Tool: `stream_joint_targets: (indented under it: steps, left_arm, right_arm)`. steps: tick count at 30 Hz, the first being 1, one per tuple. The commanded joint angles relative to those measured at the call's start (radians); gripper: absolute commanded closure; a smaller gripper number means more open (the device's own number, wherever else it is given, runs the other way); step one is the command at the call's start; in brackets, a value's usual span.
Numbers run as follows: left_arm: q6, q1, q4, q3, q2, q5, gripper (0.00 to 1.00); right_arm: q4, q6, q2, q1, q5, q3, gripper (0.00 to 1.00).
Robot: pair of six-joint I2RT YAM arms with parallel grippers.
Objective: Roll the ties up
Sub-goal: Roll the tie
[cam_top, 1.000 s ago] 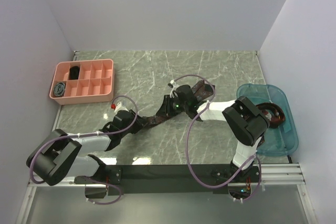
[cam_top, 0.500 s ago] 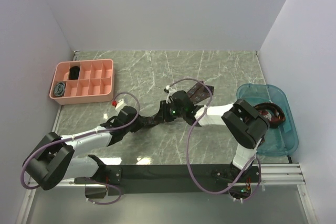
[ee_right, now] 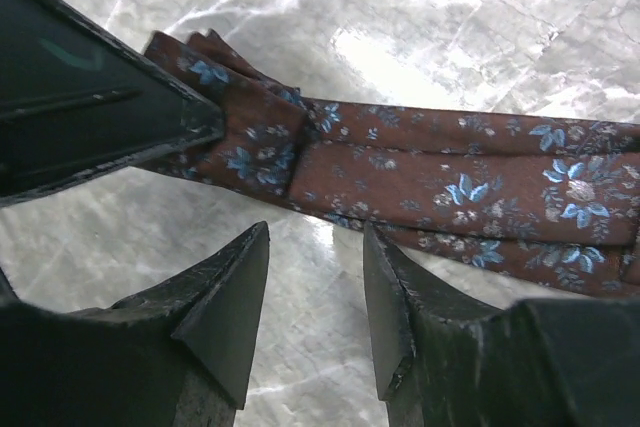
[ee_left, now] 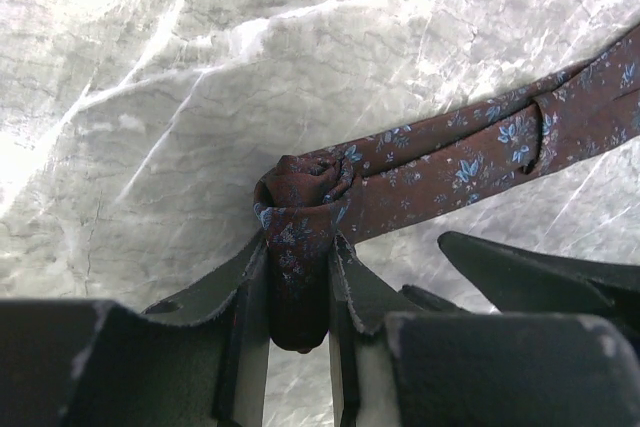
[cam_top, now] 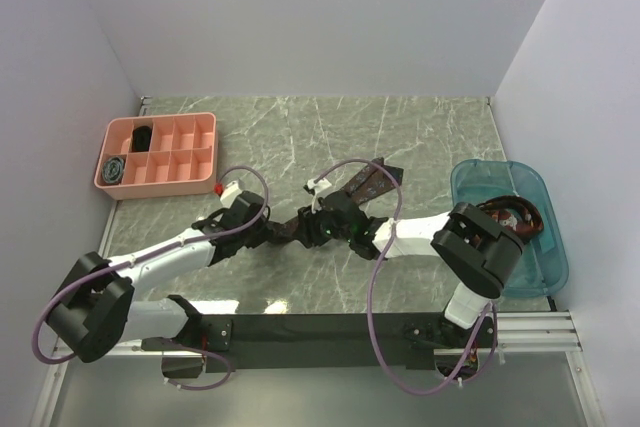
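A dark maroon tie (cam_top: 368,182) with small blue flowers lies as a strip across the marble table. Its near end is wound into a small coil (ee_left: 300,209). My left gripper (ee_left: 298,282) is shut on that coil, which sits pinched between both fingers; seen from above, this gripper (cam_top: 268,231) is at the strip's left end. My right gripper (ee_right: 315,247) stands open just beside the tie (ee_right: 450,187), nothing between its fingers, close to the left gripper's fingers (ee_right: 100,117). From above, the right gripper (cam_top: 314,229) hovers over the strip's middle.
A pink divided tray (cam_top: 200,132) at the back left holds a black coil (cam_top: 143,136) and a grey-blue coil (cam_top: 114,168). A teal bin (cam_top: 540,257) at the right edge holds another tie (cam_top: 512,215). Purple cables loop over both arms.
My left gripper has held the tie's coiled end roughly in place. My right gripper moved a little nearer, and opened, letting go of the tie.
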Motion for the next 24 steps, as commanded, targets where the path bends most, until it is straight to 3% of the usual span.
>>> stream_joint_targets:
  steps: [1,8,12,16,20,24]
  left_arm:
    - [0.054,-0.005,0.017,-0.006,-0.038,-0.010,0.99]
    - [-0.042,-0.004,0.240,-0.205,-0.091,0.051,0.99]
    - [-0.124,-0.004,0.351,-0.308,-0.114,0.077,0.99]
    - [-0.139,-0.004,0.408,-0.355,-0.136,0.087,0.99]
    - [-0.142,-0.004,0.382,-0.359,-0.151,0.071,0.99]
    - [-0.136,-0.004,0.253,-0.273,-0.151,0.044,0.99]
  right_arm:
    - [0.025,-0.048,-0.006,0.000,-0.001,0.033,0.51]
    - [-0.101,-0.071,0.006,-0.002,-0.041,0.114,0.51]
    - [-0.108,0.008,0.034,-0.002,-0.079,0.154,0.60]
    - [-0.150,0.030,0.094,-0.002,-0.133,0.220,0.62]
    - [-0.170,0.006,0.098,-0.002,-0.114,0.228,0.60]
    - [-0.082,-0.068,-0.001,0.015,-0.062,0.100,0.53]
